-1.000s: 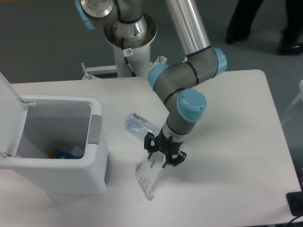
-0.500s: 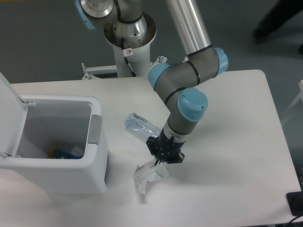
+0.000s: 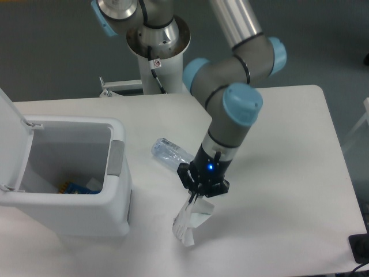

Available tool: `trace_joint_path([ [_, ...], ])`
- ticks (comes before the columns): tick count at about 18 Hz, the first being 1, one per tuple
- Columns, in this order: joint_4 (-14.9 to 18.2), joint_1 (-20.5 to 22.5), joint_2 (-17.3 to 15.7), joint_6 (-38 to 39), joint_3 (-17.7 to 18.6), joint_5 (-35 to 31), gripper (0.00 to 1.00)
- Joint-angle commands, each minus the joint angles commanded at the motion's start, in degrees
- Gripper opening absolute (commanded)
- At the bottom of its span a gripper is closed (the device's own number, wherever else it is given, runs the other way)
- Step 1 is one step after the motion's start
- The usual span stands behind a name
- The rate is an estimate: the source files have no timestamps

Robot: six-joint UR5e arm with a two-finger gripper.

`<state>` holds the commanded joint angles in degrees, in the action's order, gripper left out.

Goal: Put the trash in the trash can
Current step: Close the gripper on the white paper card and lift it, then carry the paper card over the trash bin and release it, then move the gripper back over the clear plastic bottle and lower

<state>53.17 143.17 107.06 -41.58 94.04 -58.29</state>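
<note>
Currently the tool is closed narrowly on the top edge of the paper wrapper, which hangs below it, just above the desk or brushing it; contact cannot be confirmed. The wrapper is near the front edge, right of the trash can.

Handling, wrapper: judged very light, thin and limp. It crumples under the pinch and offers no stiffness, so it will swing and trail behind any fast move. A grip on one edge, as shown, is adequate, provided the pinch takes a folded portion rather than a single layer, which could tear or slide out.

Orientation, wrapper: the long axis runs roughly vertical, from the held upper end down and slightly left to the free lower end.

Handling, plastic bottle: judged light, thin-walled and springy, with a smooth clear surface that may slip. It will dent under pressure rather than break. Take hold across the mid-body, at right angles to its length, where the crinkles give purchase.

Orientation, bottle: it lies flat on the desk between the trash can and the arm, with its right end passing behind the tool. The long axis runs from far left to near right. Which end carries the cap cannot be determined.

Receptacle: the trash can stands at the left with its lid raised, opening upward.
</note>
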Motion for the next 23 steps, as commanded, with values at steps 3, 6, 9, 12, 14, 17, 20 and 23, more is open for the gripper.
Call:
trace_joint_path([
  [3,-0.09,0.27,-1.06,0.18,-1.14,5.80,0.00],
  [6,-0.09,0.27,-3.00,0.36,-3.68,13.35,0.00],
  [9,0.00,0.27,-5.63,0.44,-3.52,15.66,0.00],
  [12,0.00,-0.09,-8.70,0.36,-1.15,17.94,0.00],
  [14,-0.09,-0.70,-10.99,0.36,-0.01,19.53,0.00],
  [17,-0.17,-3.77,-14.68,0.18,2.10,20.06,0.00],
  [20,-0.61,-5.18,-18.28,-0.61,6.23,19.97,0.37],
  [23,-0.88,-8.08,-17.68,-0.61,6.77,19.88,1.00],
])
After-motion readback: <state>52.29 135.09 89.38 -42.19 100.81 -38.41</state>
